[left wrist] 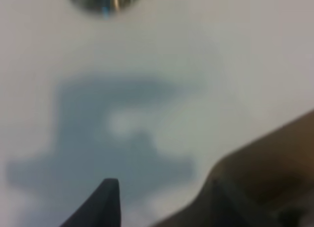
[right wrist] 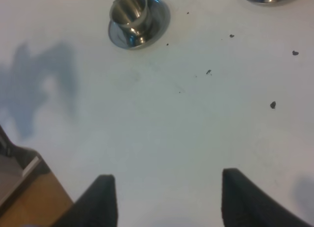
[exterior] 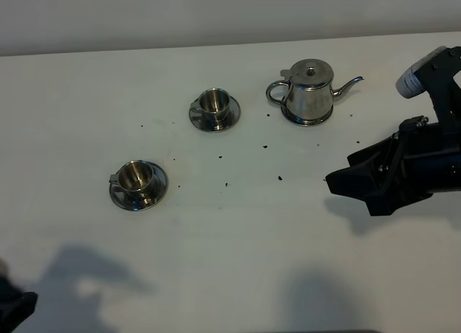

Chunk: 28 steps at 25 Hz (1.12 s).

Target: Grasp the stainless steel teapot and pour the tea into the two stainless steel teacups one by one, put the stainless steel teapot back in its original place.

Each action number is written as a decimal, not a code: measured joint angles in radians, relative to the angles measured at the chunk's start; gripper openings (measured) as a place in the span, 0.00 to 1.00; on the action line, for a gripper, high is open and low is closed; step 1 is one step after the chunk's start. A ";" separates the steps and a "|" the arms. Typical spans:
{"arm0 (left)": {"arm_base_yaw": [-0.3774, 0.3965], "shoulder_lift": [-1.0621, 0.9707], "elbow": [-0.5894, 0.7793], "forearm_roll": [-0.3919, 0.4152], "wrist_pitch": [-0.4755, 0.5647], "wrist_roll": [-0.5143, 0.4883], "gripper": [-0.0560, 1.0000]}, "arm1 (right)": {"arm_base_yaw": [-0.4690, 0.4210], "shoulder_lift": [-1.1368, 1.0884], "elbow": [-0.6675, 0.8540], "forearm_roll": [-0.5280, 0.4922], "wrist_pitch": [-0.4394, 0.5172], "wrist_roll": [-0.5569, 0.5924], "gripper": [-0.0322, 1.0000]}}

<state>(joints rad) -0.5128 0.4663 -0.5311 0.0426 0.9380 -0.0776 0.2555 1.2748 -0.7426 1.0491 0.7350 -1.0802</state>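
The stainless steel teapot point(exterior: 310, 94) stands upright, lid on, on its round steel disc point(exterior: 308, 122). It is a squat, mirror-bright pot. Its long axis, handle to spout, runs across the table point(exterior: 238, 268). The loop handle faces the two stainless steel teacups, and the thin spout points away from them, toward the right arm's side.

One teacup point(exterior: 214, 106) sits near the teapot's handle. The other teacup point(exterior: 138, 181) is well apart from the teapot, and each is on its own saucer.

The right gripper point(exterior: 351, 196) hovers on the camera side of the teapot, near its spout end. Its fingers point(right wrist: 103, 200) are spread apart with nothing between them. It aims past the pot toward the cups, so it likely has to turn. It is by far the nearer arm.

The left gripper point(exterior: 11, 308) is farthest from the teapot. Its wrist view is too blurred to tell how its fingers stand.

Dark specks point(exterior: 279, 178) dot the table near the pot.
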 joint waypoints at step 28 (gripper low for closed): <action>0.329 -0.225 0.021 -0.088 0.113 0.047 0.48 | 0.000 -0.001 0.000 0.012 0.019 0.000 0.48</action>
<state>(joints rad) -0.1833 0.2417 -0.5097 -0.0453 1.0506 -0.0301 0.2555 1.2740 -0.7426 1.0609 0.7542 -1.0802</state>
